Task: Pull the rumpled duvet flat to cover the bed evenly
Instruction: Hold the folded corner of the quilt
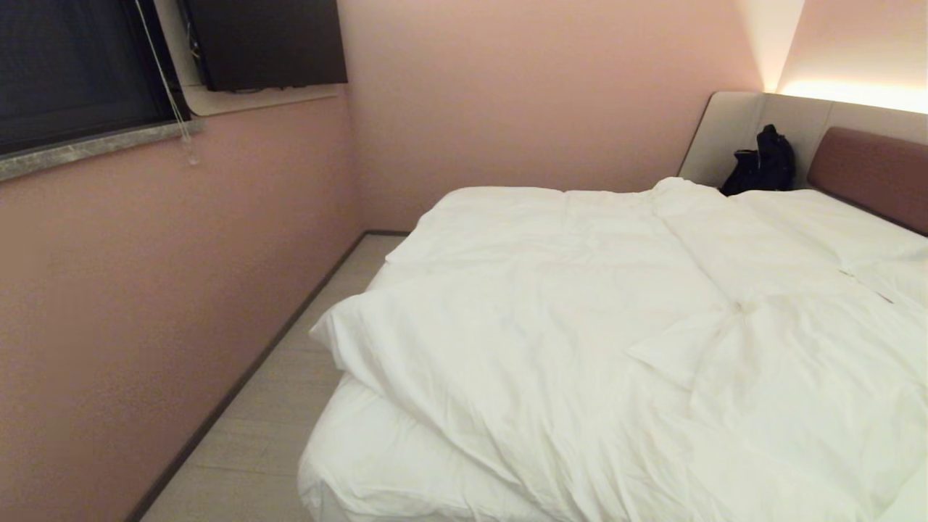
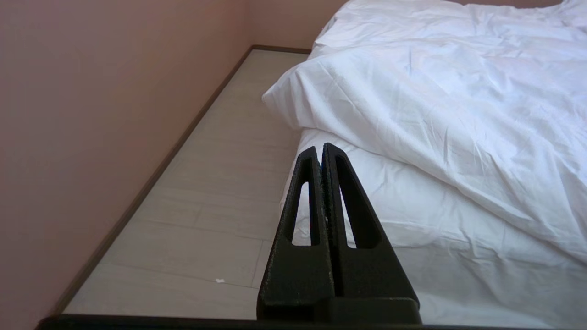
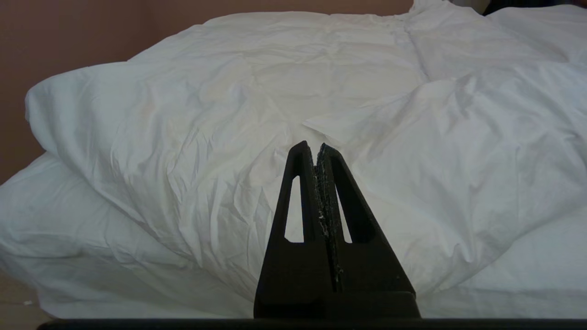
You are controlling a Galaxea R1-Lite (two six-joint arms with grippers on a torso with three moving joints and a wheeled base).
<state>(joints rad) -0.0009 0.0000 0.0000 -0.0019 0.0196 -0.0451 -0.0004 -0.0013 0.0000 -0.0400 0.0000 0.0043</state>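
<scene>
The duvet (image 1: 580, 326) lies bunched askew on the bed (image 1: 377, 464), leaving a mattress corner bare. Ahead of the left gripper (image 2: 321, 151) sits that corner; the right gripper (image 3: 314, 149) faces the folds. Both jaws are pressed together, empty, seemingly parked before any grab.

Floor strip (image 1: 275, 406) betw. pink wall (image 1: 145, 304) and bed (image 1: 377, 464) is bare, open for a pass along the near corner. Duvet (image 1: 580, 341) bulges past the mattress edge there, its puffy fold overhanging. Left gripper (image 2: 321, 149), fingers together, sits off that corner. Right gripper (image 3: 312, 146), closed too, faces the duvet's heaped front. Black bag (image 1: 761, 163) blocks the far headboard corner.
</scene>
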